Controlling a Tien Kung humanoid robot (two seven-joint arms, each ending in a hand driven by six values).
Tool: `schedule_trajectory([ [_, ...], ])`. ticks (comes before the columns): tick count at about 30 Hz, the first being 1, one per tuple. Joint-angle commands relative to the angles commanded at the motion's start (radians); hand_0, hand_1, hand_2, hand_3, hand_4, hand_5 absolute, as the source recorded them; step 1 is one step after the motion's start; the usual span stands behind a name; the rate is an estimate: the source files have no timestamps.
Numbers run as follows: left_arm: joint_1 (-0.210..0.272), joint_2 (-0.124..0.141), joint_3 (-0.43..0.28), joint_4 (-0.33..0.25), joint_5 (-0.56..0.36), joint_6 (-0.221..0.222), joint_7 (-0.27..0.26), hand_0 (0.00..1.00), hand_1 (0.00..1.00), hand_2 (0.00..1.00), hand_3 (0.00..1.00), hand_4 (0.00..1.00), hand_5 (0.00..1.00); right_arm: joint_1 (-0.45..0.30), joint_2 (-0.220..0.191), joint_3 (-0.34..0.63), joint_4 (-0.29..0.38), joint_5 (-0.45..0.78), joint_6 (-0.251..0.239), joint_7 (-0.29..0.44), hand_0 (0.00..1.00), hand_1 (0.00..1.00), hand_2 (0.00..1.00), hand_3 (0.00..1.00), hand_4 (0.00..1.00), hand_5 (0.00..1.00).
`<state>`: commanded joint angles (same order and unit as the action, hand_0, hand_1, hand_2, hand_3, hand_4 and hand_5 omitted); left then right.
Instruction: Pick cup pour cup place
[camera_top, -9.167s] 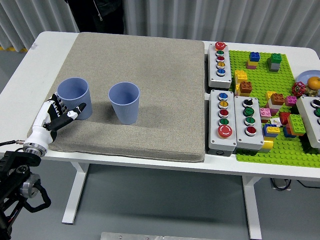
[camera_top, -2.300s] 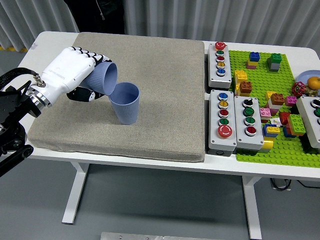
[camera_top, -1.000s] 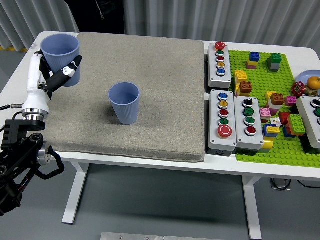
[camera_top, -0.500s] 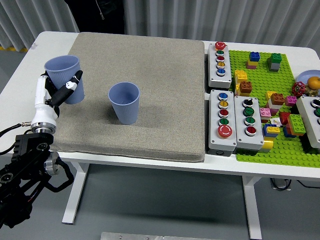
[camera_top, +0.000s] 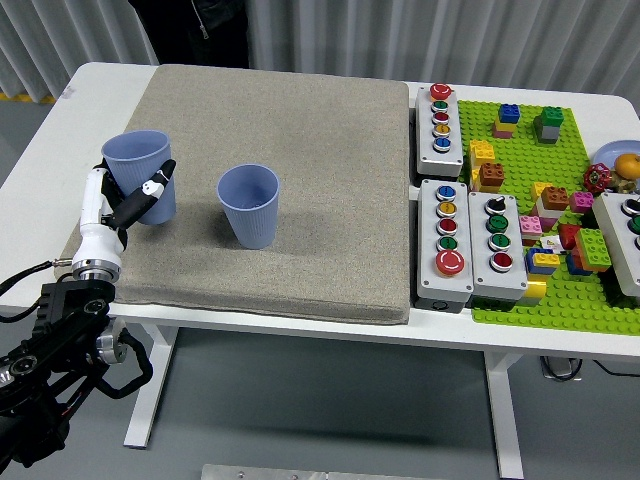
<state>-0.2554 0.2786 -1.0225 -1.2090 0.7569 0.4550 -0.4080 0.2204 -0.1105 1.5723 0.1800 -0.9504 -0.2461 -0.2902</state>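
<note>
Grey mat (camera_top: 300, 150), upright blue cup (camera_top: 140, 172), seemingly empty

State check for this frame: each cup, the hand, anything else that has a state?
Left cup: upright, held, over the mat's left part.
Left hand: shut on the left cup.
Middle cup: upright, free, standing on the mat.
Right hand: not in view.

A: What hides behind the left hand (camera_top: 118, 203)?
B: The lower left side of the held cup (camera_top: 140, 175).
A: And at the right edge?
B: A button box (camera_top: 624, 235) and a plate (camera_top: 617, 160) are cut off; the person (camera_top: 205, 30) at the top too.
</note>
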Motion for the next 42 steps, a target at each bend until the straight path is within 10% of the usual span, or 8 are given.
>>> schedule_trajectory([
  [42,0.04,-0.005,-0.025,0.034,0.088,-0.099,0.029,0.701,0.69,0.767,0.741,0.821,0.273,0.002,0.002,-0.004,0.0,0.009,-0.005,0.0,0.707,0.632,0.586,0.573,0.002,0.113],
])
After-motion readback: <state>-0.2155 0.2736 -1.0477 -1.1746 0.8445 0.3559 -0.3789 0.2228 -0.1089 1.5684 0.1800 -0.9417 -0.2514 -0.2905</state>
